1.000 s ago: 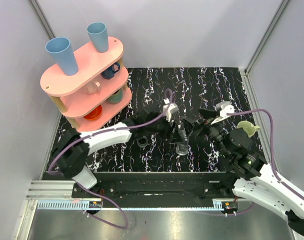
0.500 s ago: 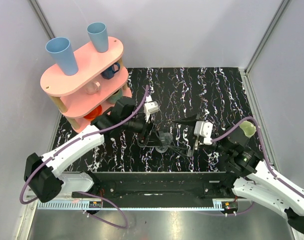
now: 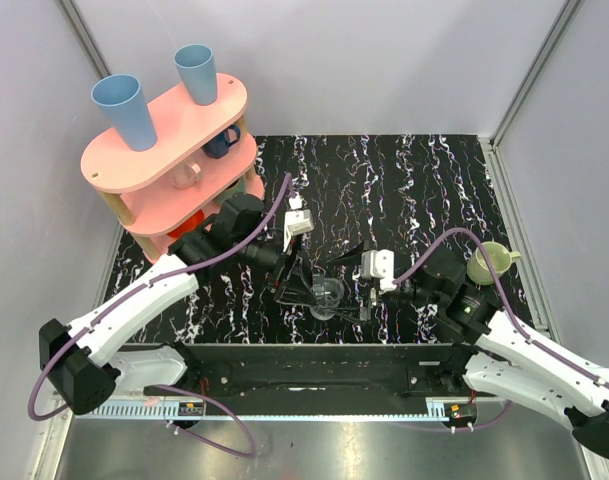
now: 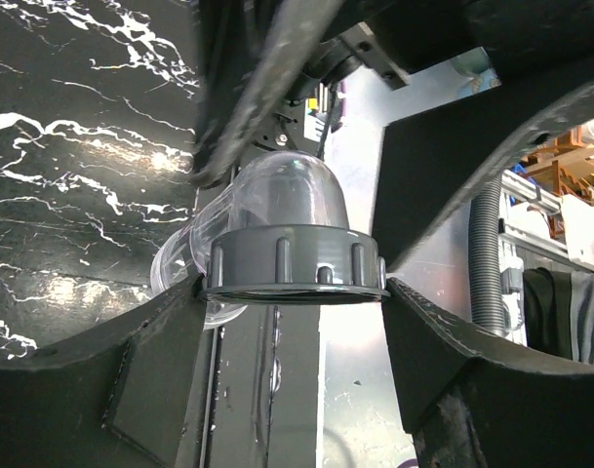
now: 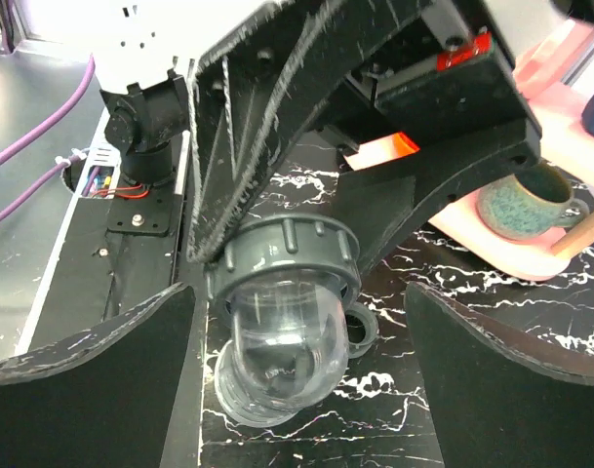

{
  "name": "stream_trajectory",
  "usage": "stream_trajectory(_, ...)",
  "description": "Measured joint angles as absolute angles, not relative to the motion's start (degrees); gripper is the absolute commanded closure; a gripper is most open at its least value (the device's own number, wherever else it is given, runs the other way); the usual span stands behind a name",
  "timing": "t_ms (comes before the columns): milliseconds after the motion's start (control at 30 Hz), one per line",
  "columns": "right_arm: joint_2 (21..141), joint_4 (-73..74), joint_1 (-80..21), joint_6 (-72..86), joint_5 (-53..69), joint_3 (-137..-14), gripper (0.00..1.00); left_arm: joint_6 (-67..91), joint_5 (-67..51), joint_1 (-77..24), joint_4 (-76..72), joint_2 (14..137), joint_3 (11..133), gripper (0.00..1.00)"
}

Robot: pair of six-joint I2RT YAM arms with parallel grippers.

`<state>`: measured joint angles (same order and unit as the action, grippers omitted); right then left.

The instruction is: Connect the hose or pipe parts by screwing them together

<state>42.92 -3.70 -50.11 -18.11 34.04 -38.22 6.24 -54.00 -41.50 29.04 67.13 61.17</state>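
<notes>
Two blue cups (image 3: 119, 105) atop pink rack (image 3: 174, 125); left pincer (image 4: 292, 292) tight on grey nut (image 4: 295, 265), right pincer (image 5: 298, 292) wide apart.

The clear elbow (image 5: 277, 346) hides most of a grey ring (image 5: 358, 330) on the table (image 5: 375, 405), and in the left wrist view a dark finger (image 4: 267, 78) is blurred.

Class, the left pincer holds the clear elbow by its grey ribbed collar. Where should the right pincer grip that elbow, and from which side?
On the clear elbow, probably the bare bend beyond the grey collar. Come from the end opposite the left pincer, right pincer straddling the round tube: the collar's flanks are taken.
</notes>
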Motion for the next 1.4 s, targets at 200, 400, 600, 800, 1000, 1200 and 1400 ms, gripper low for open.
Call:
stream_trajectory(200, 44.5, -5.4, -50.1, -17.7, 34.7, -37.5, 0.02, 6.2, -55.5, -41.5, 29.6, 66.3, 61.4, 1.0)
stream_trajectory(400, 46.6, -7.9, -50.1, -16.5, 37.0, -37.3, 0.08, 6.0, -55.8, -41.5, 30.4, 66.4, 61.8, 1.0)
stream_trajectory(600, 49.0, -8.1, -50.1, -15.2, 38.9, -37.3, 0.13, 5.8, -55.8, -41.5, 30.4, 66.5, 61.9, 1.0)
stream_trajectory(800, 48.7, -8.8, -50.1, -14.5, 39.1, -37.3, 0.07, 5.6, -55.8, -41.5, 30.6, 66.5, 62.0, 1.0)
stream_trajectory(1000, 46.4, -9.9, -50.1, -14.1, 39.2, -37.1, 0.11, 5.4, -55.8, -41.5, 31.0, 66.8, 62.0, 1.0)
stream_trajectory(1200, 46.9, -10.0, -50.1, -13.8, 39.2, -37.1, 0.11, 5.4, -55.8, -41.5, 31.1, 66.9, 62.0, 1.0)
stream_trajectory(1400, 47.5, -10.0, -50.1, -13.7, 39.3, -37.1, 0.22, 5.4, -55.7, -41.5, 31.1, 66.9, 62.0, 1.0)
